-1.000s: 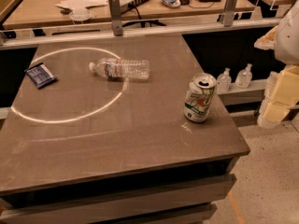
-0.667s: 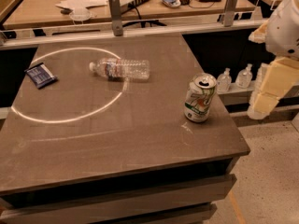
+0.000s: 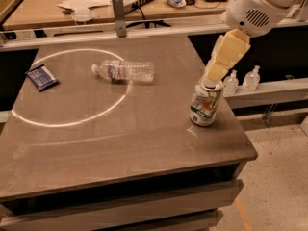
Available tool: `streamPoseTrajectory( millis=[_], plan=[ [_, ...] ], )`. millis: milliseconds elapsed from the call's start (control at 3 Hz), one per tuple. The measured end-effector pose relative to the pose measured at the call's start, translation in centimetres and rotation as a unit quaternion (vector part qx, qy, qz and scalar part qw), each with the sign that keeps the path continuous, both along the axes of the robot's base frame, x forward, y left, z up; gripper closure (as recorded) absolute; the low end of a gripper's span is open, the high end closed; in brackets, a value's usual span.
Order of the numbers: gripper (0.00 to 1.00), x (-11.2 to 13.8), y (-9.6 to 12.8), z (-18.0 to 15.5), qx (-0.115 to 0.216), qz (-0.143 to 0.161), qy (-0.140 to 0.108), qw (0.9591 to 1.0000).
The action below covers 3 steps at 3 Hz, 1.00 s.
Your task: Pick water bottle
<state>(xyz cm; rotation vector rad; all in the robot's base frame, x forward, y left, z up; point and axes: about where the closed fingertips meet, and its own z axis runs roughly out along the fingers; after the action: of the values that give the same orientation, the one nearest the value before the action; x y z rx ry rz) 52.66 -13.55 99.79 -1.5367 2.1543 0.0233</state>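
Nearest us, a white-green soda can [image 3: 206,104] stands near the table's [image 3: 120,148] right edge. The gripper [image 3: 215,72] hangs just above its top; we cannot tell whether it is open or closed. Farther back, the water bottle [image 3: 124,71] lies on its side, cap pointing left.

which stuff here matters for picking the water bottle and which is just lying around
For the job:
- water bottle, on its side on the table
- gripper, over the table's right side, apart from the bottle

Just lying about:
- soda can, upright, just under the gripper
- blue packet, far left
- pump bottles, on the ledge to the right
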Motion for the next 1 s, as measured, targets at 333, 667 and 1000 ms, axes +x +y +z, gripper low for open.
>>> streamPoseTrajectory(
  millis=[333, 667, 1000],
  plan=[
    [0.0, 3.2, 2.8, -1.7, 0.026, 0.011, 0.02, 0.9994],
    [0.0, 6.1, 4.8, -4.6, 0.02, 0.024, 0.042, 0.9986],
    [0.0, 6.9, 5.3, -5.5, 0.018, 0.028, 0.047, 0.9983]
  ],
)
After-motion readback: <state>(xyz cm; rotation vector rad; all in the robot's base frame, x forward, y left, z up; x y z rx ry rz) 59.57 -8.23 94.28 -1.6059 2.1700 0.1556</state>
